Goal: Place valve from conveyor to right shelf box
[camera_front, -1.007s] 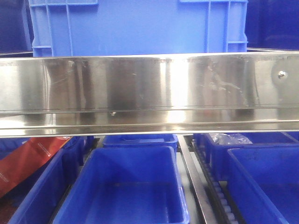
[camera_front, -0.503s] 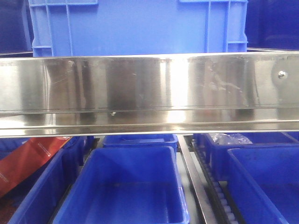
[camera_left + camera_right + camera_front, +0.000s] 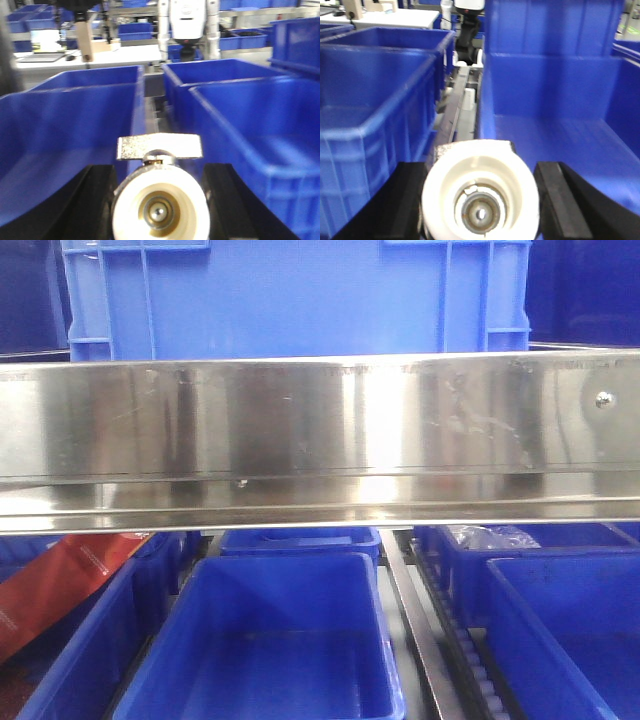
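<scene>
**Item 1, left wrist view.** Left gripper (image 3: 160,200): black jaws clamped either side of the left-held valve (image 3: 160,212).
- Valve: cream round end w/ brass centre faces the camera. Silver butterfly handle (image 3: 159,147) on top, lying level.
- Valve sits near, in front of the left blue bin (image 3: 65,125) wall. More blue bins (image 3: 250,130) at right, w/ a narrow gap between.
- Far bkgd: white worktop (image 3: 115,55), blurred.

**Item 2, right wrist view.** Right gripper (image 3: 482,200): black jaws clamped on the right-held valve (image 3: 480,195).
- Valve: cream cup end, metal centre.
- Valve sits near, in line w/ the track (image 3: 462,107) running between the bins. Tall blue bin (image 3: 375,100) at left, open blue bin (image 3: 555,135) at right.

**Item 3, front view.** Steel shelf rail (image 3: 320,430) spans the middle, w/ a blue crate (image 3: 290,300) standing above it.
- Below the rail: centre blue box (image 3: 290,640), w/ further boxes to left & right.
- Red strip (image 3: 60,580) at left.
- Clear plastic bag (image 3: 490,536) in the far right box.
</scene>
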